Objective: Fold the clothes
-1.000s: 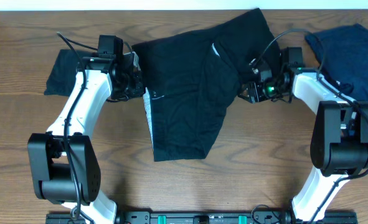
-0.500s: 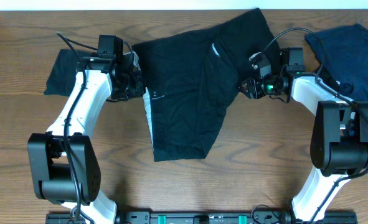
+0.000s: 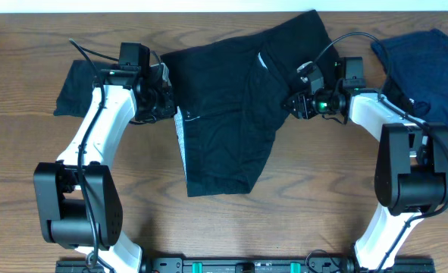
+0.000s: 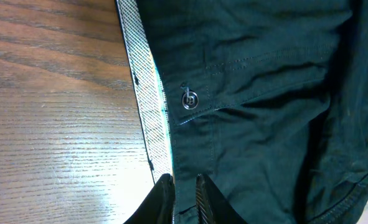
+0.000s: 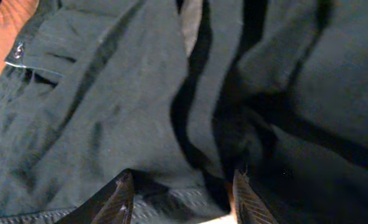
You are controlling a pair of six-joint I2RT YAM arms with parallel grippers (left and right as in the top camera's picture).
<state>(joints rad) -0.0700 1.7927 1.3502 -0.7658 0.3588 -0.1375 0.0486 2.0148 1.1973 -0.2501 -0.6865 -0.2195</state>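
Overhead, rumpled black garment (image 3: 231,114), woodgrain table (image 3: 284,220)

White arms (image 3: 95,144), black joints (image 3: 76,205) and cables (image 3: 83,54), black left end effector (image 4: 182,186).

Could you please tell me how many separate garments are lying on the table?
3. A large black fabric garment with a pale strip lies centre; a small black fabric piece far left; a navy blue fabric garment at the right edge, partly out of frame.

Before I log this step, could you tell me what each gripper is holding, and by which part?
Left gripper holds nothing, hovering above the black garment's edge at the pale strip; right gripper is open, holding nothing.
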